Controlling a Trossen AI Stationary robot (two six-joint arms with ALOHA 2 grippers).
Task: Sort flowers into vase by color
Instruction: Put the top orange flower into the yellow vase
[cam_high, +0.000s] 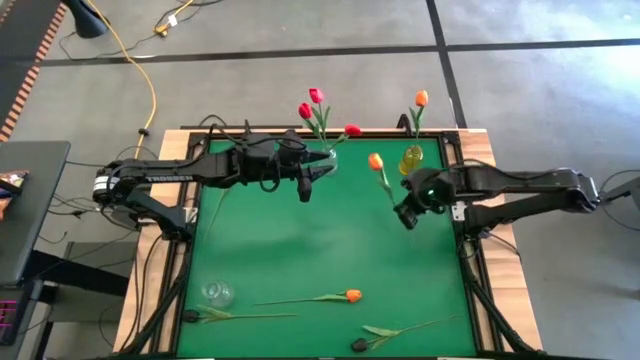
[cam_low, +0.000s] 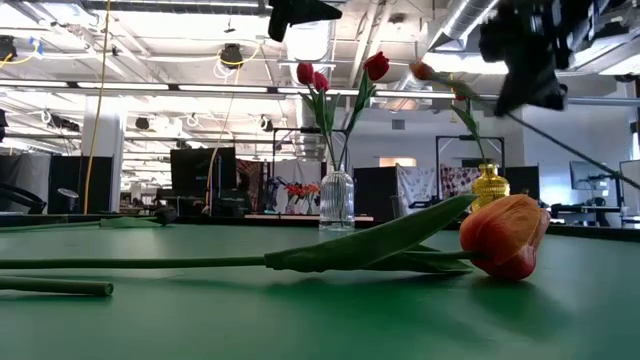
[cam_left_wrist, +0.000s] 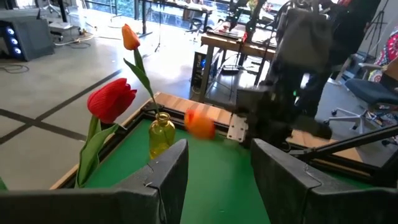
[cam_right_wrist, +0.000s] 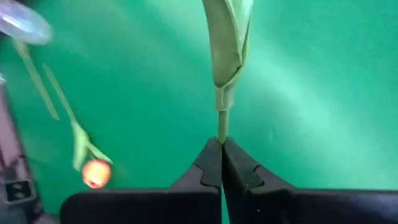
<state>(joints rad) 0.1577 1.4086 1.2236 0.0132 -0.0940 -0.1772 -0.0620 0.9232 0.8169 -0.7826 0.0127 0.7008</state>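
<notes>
Right end effector (cam_right_wrist: 221, 144) clamped on the thin green stem of an orange tulip (cam_high: 375, 161), fingers pressed together around it just below the leaf sheath; held above the green surface (cam_high: 300, 250) near its right edge, bud tilted up toward the far side, close beside the yellow vase (cam_high: 411, 159). In that yellow vase, one orange tulip (cam_high: 421, 98) already standing upright.

Left end effector (cam_high: 308, 180) hovering with fingers apart and nothing between them, just beside the clear glass vase (cam_low: 336, 200) at the far edge. In that clear vase, three red tulips (cam_high: 316, 96), heads fanning outward.

Lying flat on the near part of the surface: another orange tulip (cam_high: 352, 296), stem pointing toward the left; a dark-headed tulip (cam_high: 360, 344) near the front edge, stem angled to the right; a second dark-headed one (cam_high: 192, 316) near the left corner. Just beside that last one, a small clear vase (cam_high: 217, 293), standing apart from the other two vases.

In the low view, the lying orange bud (cam_low: 503, 234) large in the foreground, long leaf and stem stretching away leftward.
</notes>
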